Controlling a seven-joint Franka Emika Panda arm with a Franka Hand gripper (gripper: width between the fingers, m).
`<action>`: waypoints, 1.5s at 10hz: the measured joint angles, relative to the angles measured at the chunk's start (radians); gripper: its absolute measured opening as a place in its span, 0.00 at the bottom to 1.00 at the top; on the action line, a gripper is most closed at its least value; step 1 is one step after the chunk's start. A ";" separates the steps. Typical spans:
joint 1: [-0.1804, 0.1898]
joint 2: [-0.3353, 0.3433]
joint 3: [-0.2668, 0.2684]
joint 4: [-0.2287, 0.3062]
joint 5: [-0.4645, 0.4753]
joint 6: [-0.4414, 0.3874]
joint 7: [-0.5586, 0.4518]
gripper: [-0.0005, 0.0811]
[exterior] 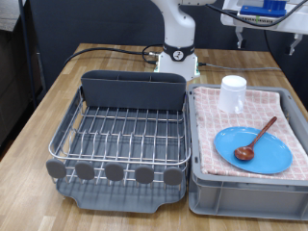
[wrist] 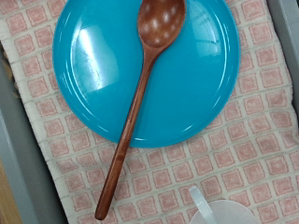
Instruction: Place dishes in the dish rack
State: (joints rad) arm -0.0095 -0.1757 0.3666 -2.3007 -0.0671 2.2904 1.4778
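The light-blue plate (exterior: 231, 154) lies on the pink checkered cloth in the grey bin at the exterior view's right. The dark wooden spoon (exterior: 256, 138) rests across the plate, bowl on the plate and handle pointing to the back right. The white mug (exterior: 232, 93) stands upside down on the cloth behind the plate. The dish rack (exterior: 123, 135), with its tall grey utensil compartment (exterior: 132, 89), is empty. My gripper (exterior: 264, 31) hangs high above the bin at the top right edge. The wrist view looks straight down on the plate (wrist: 187, 84), spoon (wrist: 140, 93) and mug; no fingers show there.
The grey bin (exterior: 250, 191) with the checkered cloth (wrist: 252, 159) sits right beside the rack on a wooden table (exterior: 38, 135). The robot base (exterior: 177, 58) and its cables stand behind the rack. A dark cabinet stands at the far left.
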 joint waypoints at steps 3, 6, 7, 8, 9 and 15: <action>0.000 0.064 0.036 -0.005 -0.089 0.082 0.135 0.99; 0.001 0.133 0.057 -0.008 -0.169 0.166 0.244 0.99; 0.001 0.157 0.059 -0.009 -0.181 0.190 0.270 0.99; 0.001 0.183 0.059 -0.009 -0.196 0.218 0.292 0.99; 0.001 0.212 0.058 -0.010 -0.218 0.249 0.316 0.99; 0.013 0.353 0.036 -0.008 -0.398 0.358 0.501 0.99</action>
State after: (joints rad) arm 0.0030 0.1778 0.4021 -2.3089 -0.4647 2.6483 1.9790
